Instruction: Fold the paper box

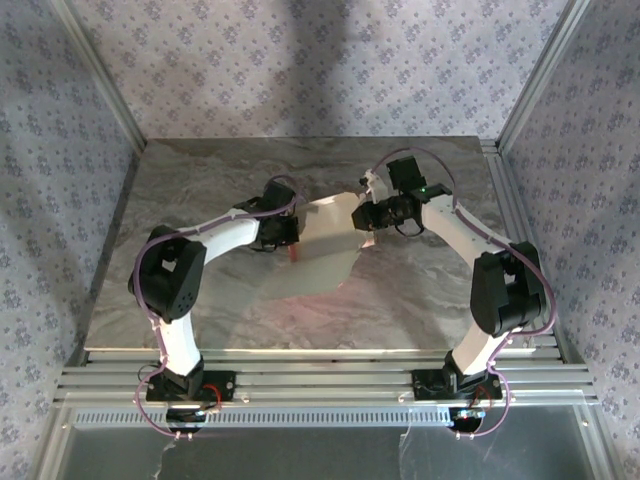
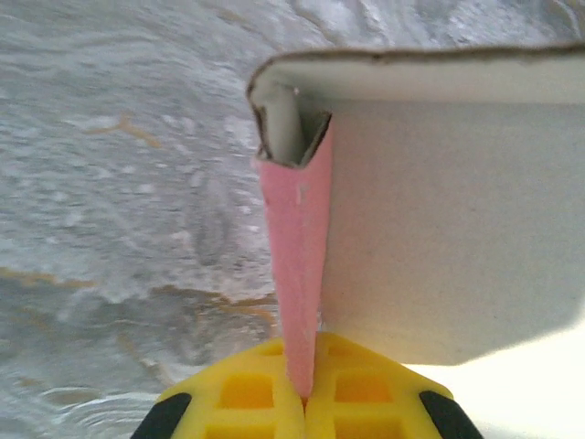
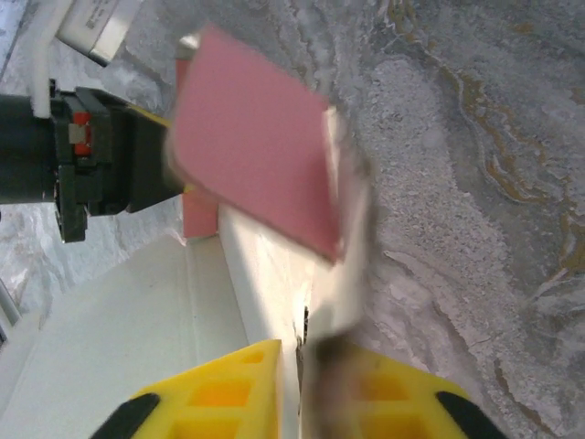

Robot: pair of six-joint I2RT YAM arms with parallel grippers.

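Note:
The paper box (image 1: 322,258) lies mid-table as a part-folded sheet, its pale reverse facing up, held between both arms. My left gripper (image 1: 290,238) sits at the sheet's left edge. In the left wrist view its yellow fingers (image 2: 247,389) are shut on a narrow pink flap (image 2: 300,247), beside an upright whitish panel (image 2: 457,229). My right gripper (image 1: 365,215) is at the sheet's far right corner. Its fingers (image 3: 228,389) stand close together with a whitish wall (image 3: 274,283) between them. A pink flap (image 3: 251,155) above is blurred, as is the right finger.
The grey marbled table (image 1: 430,290) has bare surface in front of and behind the sheet. Aluminium rails (image 1: 320,385) run along the near edge and posts stand at the back corners. Patterned walls close in three sides. The left arm's dark wrist (image 3: 82,155) is beside the pink flap.

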